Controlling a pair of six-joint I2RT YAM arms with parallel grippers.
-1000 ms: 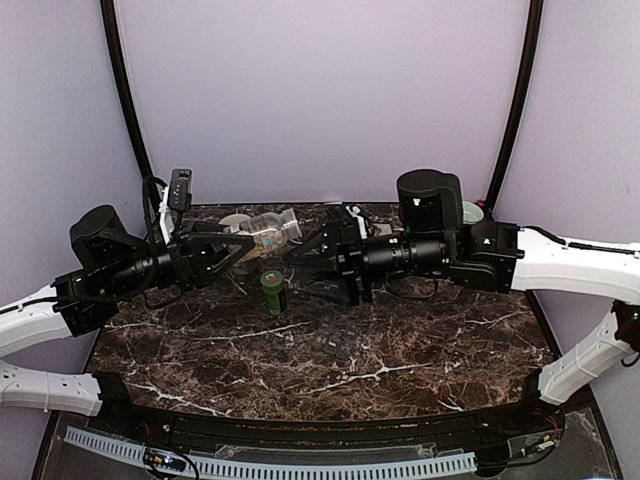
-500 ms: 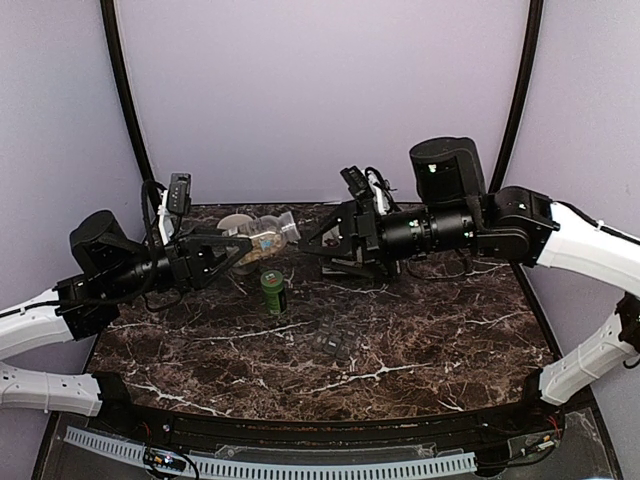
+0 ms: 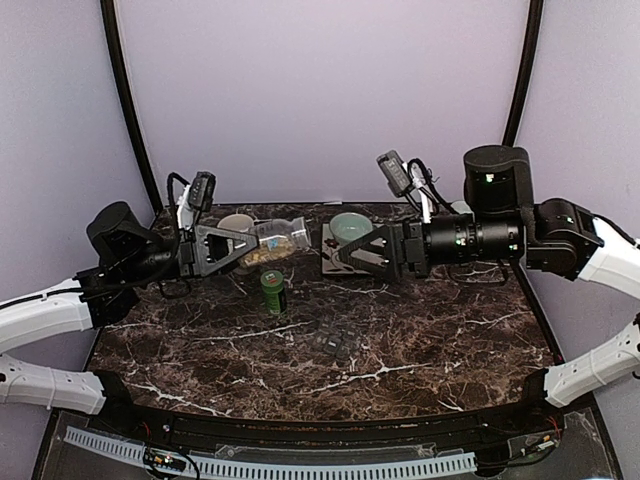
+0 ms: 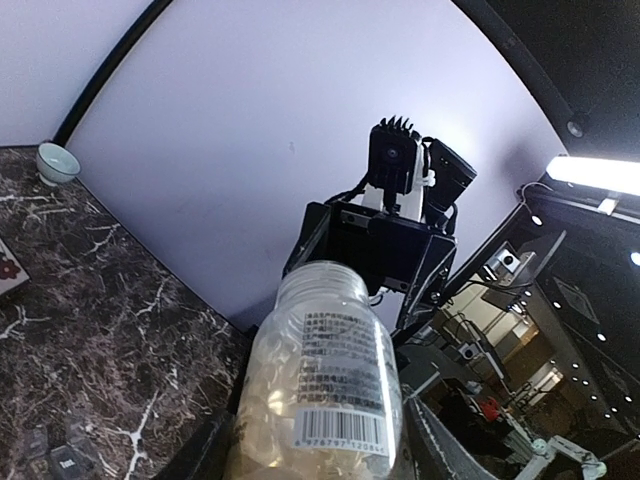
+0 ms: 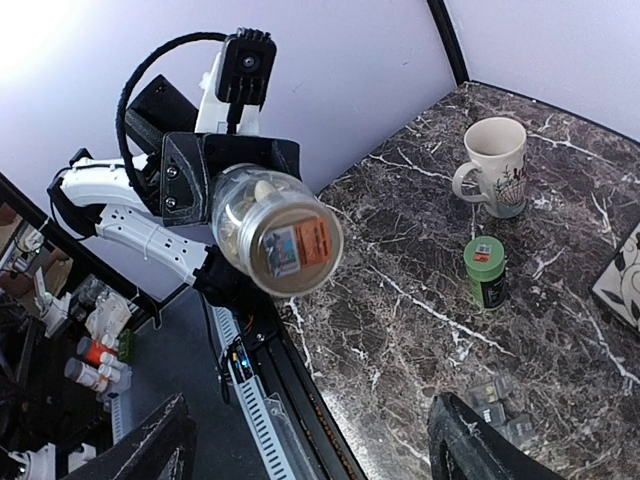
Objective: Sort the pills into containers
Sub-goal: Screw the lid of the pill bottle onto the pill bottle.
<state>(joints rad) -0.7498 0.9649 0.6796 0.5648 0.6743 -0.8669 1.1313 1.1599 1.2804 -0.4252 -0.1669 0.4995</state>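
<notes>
Glossy veined stone table (image 3: pixel 450 330), clear plastic bottle (image 3: pixel 280 237), dark plastic containers (image 3: pixel 335 343).

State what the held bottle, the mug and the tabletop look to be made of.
Bottle: clear glossy plastic, likely; contents show through, paper label stuck on.
Mug: cream glazed ceramic, probably; smooth sheen, thick handle.
Tabletop: polished dark marble or marble-look laminate; white veins, cannot tell which.
</notes>
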